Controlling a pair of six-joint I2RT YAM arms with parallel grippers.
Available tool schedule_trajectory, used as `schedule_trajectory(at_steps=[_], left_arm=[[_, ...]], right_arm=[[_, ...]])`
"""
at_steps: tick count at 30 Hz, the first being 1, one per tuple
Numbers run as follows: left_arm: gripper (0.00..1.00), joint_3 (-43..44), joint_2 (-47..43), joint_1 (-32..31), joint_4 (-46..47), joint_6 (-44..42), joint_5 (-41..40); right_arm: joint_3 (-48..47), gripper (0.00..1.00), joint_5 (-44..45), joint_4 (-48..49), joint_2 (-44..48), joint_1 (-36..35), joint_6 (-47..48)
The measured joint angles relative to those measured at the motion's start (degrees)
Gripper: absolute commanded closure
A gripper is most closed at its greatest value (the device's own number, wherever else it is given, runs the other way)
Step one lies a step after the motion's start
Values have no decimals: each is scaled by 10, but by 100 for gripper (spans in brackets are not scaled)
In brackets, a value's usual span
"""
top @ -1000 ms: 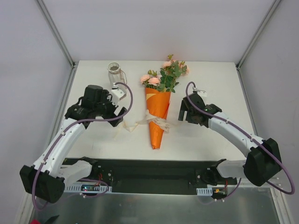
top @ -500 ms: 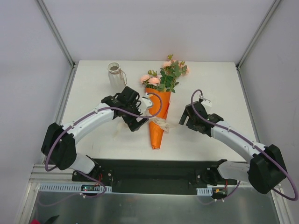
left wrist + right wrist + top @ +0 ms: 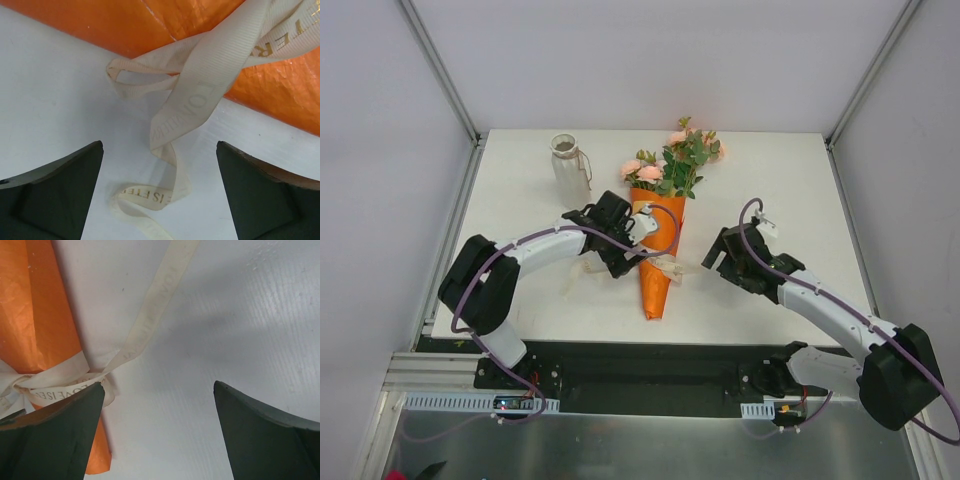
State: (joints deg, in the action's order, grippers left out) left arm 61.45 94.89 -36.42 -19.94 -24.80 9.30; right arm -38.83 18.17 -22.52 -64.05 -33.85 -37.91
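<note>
A bouquet of pink flowers lies on the white table, wrapped in an orange paper cone tied with a cream ribbon. My left gripper is low at the cone's left side. In the left wrist view that gripper stands open, with the printed ribbon curling on the table between its fingers and the orange paper just beyond. My right gripper is to the right of the cone. It is open over bare table, the ribbon and cone at its left.
A pale ceramic vase with a twine-wrapped neck stands upright at the back left of the table. A loose ribbon end trails to the left of the cone. Grey walls and metal frame posts enclose the table.
My left arm has swung from the table's left side over to the cone's left edge and lowered onto the ribbon. My right gripper has drifted slightly nearer and lower.
</note>
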Motion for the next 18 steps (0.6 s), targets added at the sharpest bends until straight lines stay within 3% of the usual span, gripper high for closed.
schedule_trajectory(at_steps=[7,8,18], left_arm=[[51,-48,3,-4,76,-19,-2],[63,-53,4,-4,85,-20,-6],[72,-66,6,-4,140,-31,-29]], right_arm=[[3,10,-65,35,-31,0,-73],[3,11,-74,41,-40,0,-83],[-3,22,-112,74,-122,-1,-177]])
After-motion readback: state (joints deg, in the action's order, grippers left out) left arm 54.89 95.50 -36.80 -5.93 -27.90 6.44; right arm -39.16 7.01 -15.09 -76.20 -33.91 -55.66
